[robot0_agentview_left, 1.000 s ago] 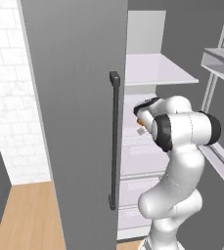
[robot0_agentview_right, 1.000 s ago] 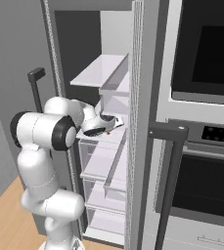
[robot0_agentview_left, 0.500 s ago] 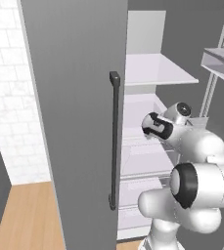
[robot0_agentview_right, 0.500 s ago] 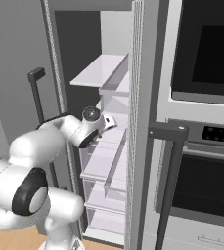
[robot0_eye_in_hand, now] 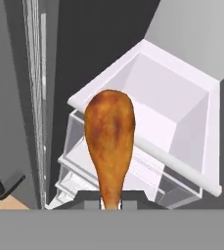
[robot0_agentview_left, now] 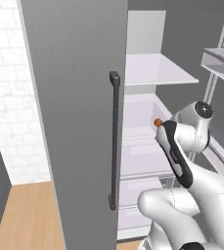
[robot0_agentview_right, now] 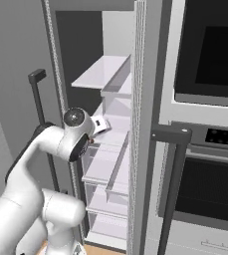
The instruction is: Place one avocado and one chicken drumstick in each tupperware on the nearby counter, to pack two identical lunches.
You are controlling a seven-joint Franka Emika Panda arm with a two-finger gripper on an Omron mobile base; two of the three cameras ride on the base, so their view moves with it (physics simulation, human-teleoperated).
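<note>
One chicken drumstick, glossy orange-brown, thick end outward, is clamped by its thin bone end in the gripper before the open fridge's white drawers.

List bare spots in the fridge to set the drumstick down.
Upper shelf is bare up to the back wall. The white bin under the gripper's chicken drumstick looks empty. Also bare: between door handle and arm.

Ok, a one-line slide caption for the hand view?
Gripper shut on the thin end of a chicken drumstick, held above an open white fridge drawer.
</note>
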